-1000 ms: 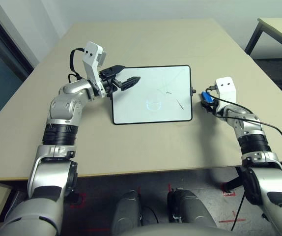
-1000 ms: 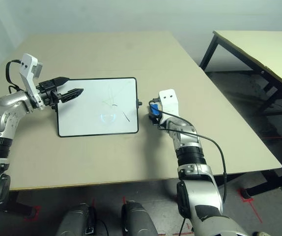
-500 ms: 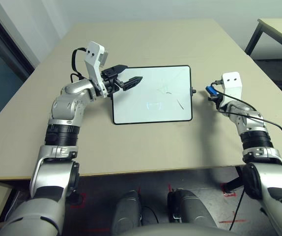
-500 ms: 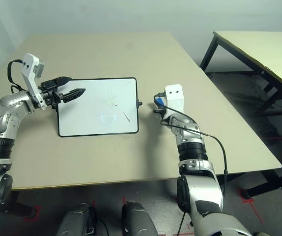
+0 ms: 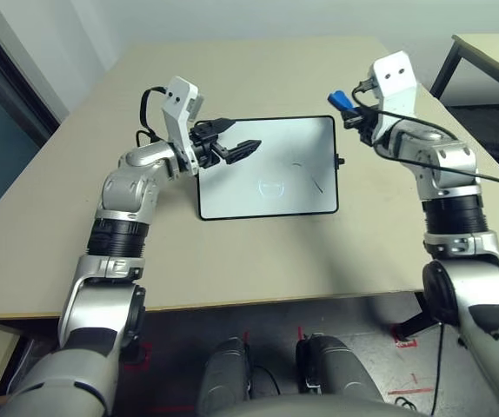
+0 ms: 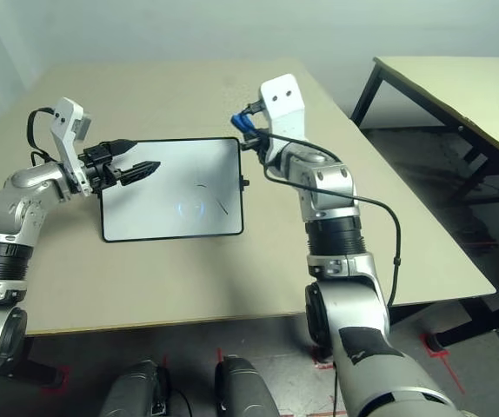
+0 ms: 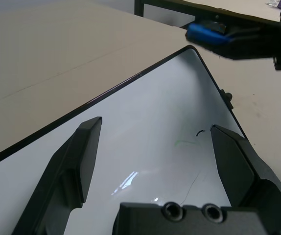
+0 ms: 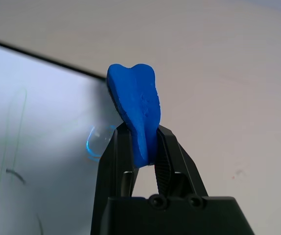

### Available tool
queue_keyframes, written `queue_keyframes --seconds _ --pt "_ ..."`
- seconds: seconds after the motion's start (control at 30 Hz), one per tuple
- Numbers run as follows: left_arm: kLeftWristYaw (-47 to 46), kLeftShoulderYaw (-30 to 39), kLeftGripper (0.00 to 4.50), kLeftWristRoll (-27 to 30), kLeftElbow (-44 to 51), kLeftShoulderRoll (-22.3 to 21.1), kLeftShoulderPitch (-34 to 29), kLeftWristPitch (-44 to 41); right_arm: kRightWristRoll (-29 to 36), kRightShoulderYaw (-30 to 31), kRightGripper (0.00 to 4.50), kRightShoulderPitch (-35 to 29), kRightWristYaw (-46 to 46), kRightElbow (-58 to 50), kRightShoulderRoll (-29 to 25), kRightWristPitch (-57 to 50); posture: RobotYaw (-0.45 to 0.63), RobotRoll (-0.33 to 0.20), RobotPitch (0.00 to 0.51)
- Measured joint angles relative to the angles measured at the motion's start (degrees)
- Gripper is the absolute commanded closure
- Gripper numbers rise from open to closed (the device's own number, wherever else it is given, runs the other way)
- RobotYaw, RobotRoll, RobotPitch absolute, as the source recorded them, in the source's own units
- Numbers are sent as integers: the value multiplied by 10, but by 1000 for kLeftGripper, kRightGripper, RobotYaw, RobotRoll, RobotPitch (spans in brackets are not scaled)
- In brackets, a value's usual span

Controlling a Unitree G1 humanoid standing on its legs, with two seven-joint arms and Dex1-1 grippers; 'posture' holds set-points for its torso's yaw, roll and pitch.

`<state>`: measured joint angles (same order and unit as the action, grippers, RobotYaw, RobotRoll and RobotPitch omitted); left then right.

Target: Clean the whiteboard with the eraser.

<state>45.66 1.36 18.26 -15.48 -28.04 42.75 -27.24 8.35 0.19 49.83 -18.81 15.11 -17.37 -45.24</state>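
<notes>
My right gripper (image 8: 143, 154) is clamped tight on the eraser (image 8: 134, 110), holding it in the air above the whiteboard's (image 5: 267, 169) far right corner. My left gripper (image 5: 232, 146) hovers spread wide and empty over the board's far left corner; the board lies flat mid-table (image 5: 232, 252), faint pen lines on it.

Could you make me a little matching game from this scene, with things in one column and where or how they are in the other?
Things:
1. whiteboard
2. eraser
3. left hand
4. right hand

States:
A. open, above the board's left part
B. flat on the table, faint pen marks on it
C. shut, raised near the board's far right corner
D. blue, pinched between two black fingers

Pairs: 1-B, 2-D, 3-A, 4-C
</notes>
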Motion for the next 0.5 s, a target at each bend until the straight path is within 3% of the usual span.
queue_keyframes --seconds 0.5 --pt "-2 0 0 1 21 0 0 -20 -4 36 3918 -41 -11 -52 19 -43 -36 0 58"
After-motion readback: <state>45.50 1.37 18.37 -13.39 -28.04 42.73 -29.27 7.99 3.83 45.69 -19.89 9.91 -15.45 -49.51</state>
